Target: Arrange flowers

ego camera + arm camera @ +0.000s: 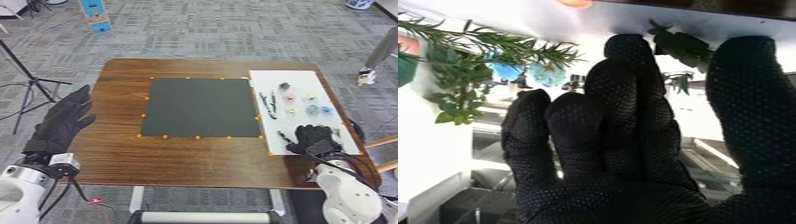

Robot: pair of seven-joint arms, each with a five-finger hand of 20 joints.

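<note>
Left hand (60, 120) relaxed, right hand (315, 139) with fingers curled, thumb apart

On the table (195, 170), the sheet (277, 76) lies at three o'clock from the mat (201, 107) and bears, reckoned from its own middle, flowers (290, 97) from eleven round to three, sprigs (273, 106) side by side around nine, and another sprig (283, 136) towards seven.
</note>
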